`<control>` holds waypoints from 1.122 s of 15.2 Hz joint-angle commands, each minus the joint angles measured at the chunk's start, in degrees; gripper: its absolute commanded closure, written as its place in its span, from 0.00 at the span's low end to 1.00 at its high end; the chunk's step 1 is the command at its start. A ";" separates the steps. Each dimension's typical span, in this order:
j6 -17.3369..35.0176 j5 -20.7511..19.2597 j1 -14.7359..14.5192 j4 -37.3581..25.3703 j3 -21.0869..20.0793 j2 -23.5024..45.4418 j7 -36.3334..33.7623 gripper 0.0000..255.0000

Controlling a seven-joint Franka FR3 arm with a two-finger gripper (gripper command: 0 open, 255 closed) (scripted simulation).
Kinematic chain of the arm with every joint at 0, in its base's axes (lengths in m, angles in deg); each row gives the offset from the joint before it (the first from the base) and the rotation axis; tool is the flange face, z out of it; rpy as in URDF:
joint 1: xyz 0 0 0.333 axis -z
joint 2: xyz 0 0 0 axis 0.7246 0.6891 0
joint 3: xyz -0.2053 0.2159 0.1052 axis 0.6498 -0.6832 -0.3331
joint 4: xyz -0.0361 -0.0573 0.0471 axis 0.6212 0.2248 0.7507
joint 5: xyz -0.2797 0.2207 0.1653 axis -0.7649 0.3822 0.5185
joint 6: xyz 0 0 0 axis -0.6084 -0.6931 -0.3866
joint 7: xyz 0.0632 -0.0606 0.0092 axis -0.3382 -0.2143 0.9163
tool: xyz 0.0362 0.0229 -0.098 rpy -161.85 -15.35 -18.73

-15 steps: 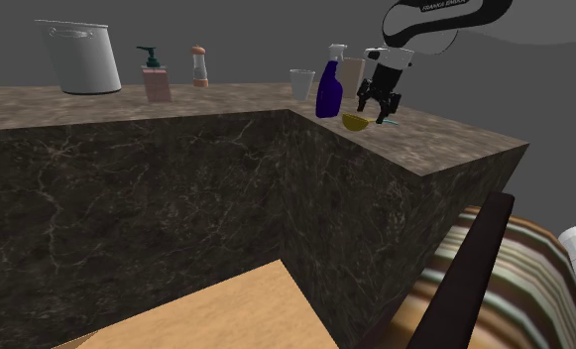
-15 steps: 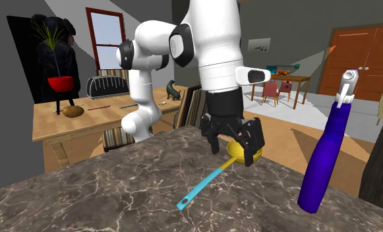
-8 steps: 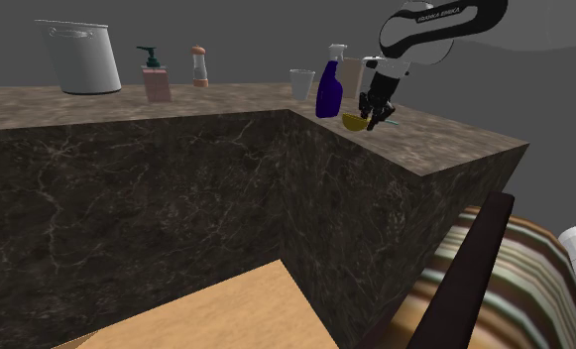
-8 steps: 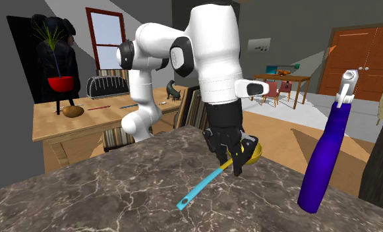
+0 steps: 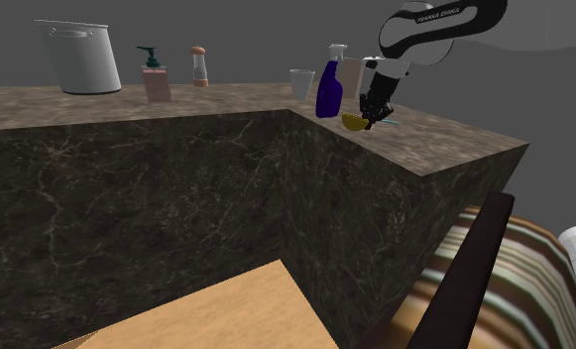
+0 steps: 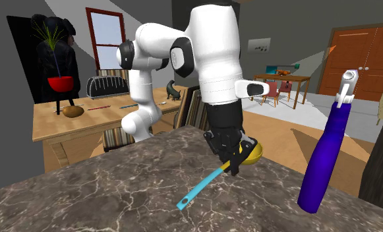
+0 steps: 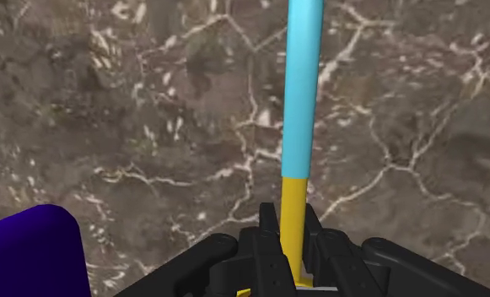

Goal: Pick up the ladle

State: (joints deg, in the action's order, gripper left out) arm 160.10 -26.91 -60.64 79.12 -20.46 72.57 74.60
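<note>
The ladle lies on the dark marble counter, with a yellow bowl, a yellow stem and a light blue handle that points away from the arm. My black gripper stands over the stem just behind the bowl, shut on it. In the wrist view the two fingers clasp the yellow stem, and the blue handle runs straight out ahead of my gripper. In the shoulder view my gripper sits at the yellow bowl, near the counter's corner.
A dark blue spray bottle stands close beside the ladle, next to a white cup. Farther along the counter stand a metal pot, a soap dispenser and a shaker. The counter edge drops off near a striped chair.
A second ago the fingers stood open around the ladle's bowl. The hand has since turned, and the fingers have shut on the yellow stem. The ladle still lies on the counter.
</note>
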 commanded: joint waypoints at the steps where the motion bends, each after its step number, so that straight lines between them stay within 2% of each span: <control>1: -0.80 -0.12 0.00 -0.64 0.01 -0.09 -0.12 1.00; 15: -12.07 0.64 0.63 -13.39 0.44 1.70 -0.55 1.00; 17: -12.19 0.66 0.65 -13.54 0.45 1.73 -0.55 1.00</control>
